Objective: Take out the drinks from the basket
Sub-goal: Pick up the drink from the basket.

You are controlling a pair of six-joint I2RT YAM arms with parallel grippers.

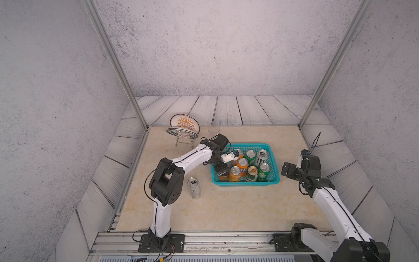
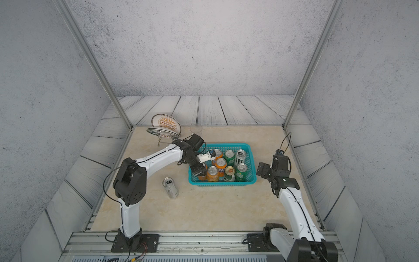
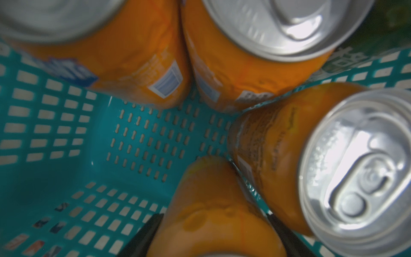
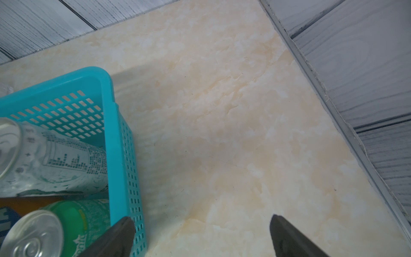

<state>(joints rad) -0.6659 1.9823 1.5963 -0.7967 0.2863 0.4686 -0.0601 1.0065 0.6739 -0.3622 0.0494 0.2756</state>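
- Basket [image 1: 246, 182] holds upright cans [image 1: 250, 156]; one silver can [image 1: 194, 187] stands outside on the tabletop [image 1: 226, 208].
- Left claw [image 3: 215, 217] pinches an orange can [image 3: 211, 195].
- Right claw [image 4: 202, 219] spread beside basket.

Orange can [image 3: 211, 207] blurred, its top cropped

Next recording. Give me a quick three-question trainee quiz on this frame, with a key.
1. How many cans stand outside the basket?
2. True or false: the right pincer holds a green can.
3. The left pincer straddles a can of which colour: A) green, B) orange, C) silver?
Key: 1) one, the silver can on the table; 2) false, it is open and empty; 3) B, the orange can.
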